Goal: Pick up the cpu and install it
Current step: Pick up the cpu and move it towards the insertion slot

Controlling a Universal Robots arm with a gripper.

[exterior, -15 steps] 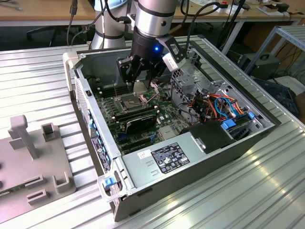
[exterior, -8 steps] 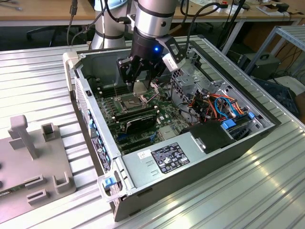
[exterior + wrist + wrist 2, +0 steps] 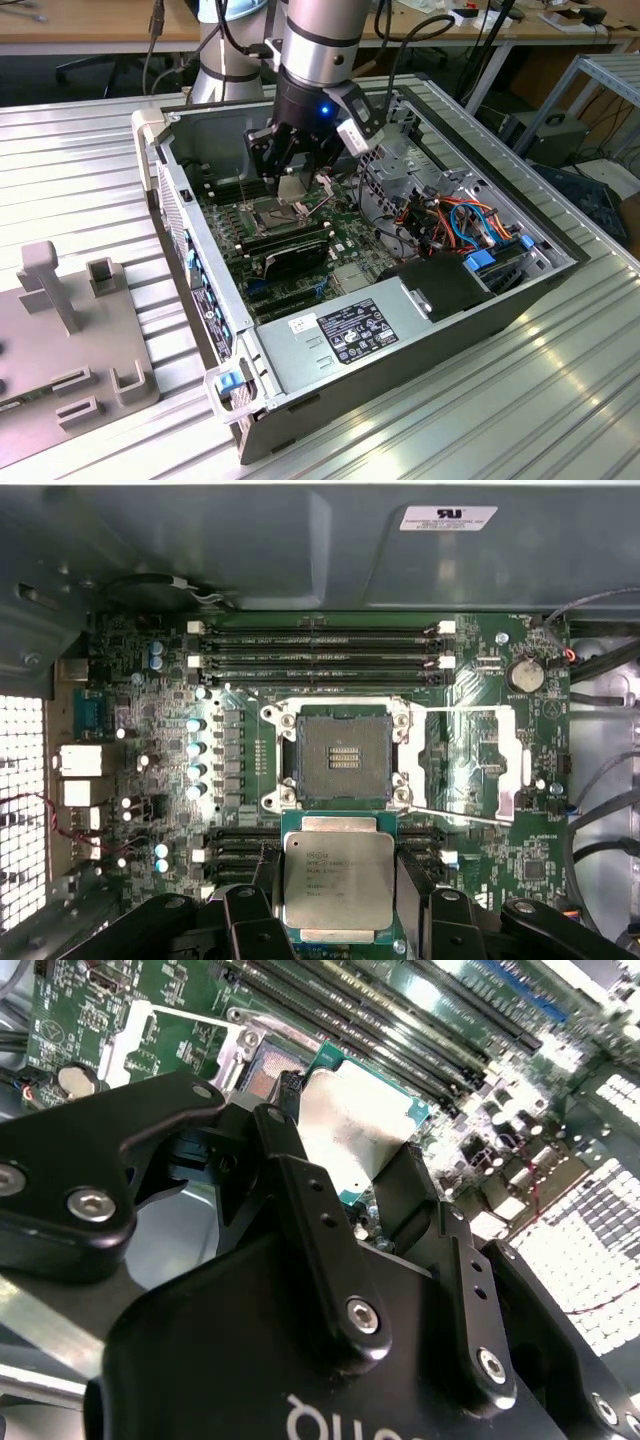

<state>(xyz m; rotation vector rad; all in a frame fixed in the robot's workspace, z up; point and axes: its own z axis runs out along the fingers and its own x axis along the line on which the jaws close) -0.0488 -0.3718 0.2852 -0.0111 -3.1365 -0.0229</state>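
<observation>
CPU (image 3: 338, 880), silver lid up, is pinched by two opposite edges in the part-open gripper (image 3: 338, 892) and hangs level over the motherboard (image 3: 150, 680), just beside the bare socket (image 3: 345, 755), whose hinged frame (image 3: 470, 765) lies swung open. It looks light, thin and stiff, with a smooth lid likely to slip and an underside likely to be delicate. Edges therefore seem the safest hold, as the fingers (image 3: 290, 1155) grip it inside the computer case (image 3: 400, 340).
</observation>
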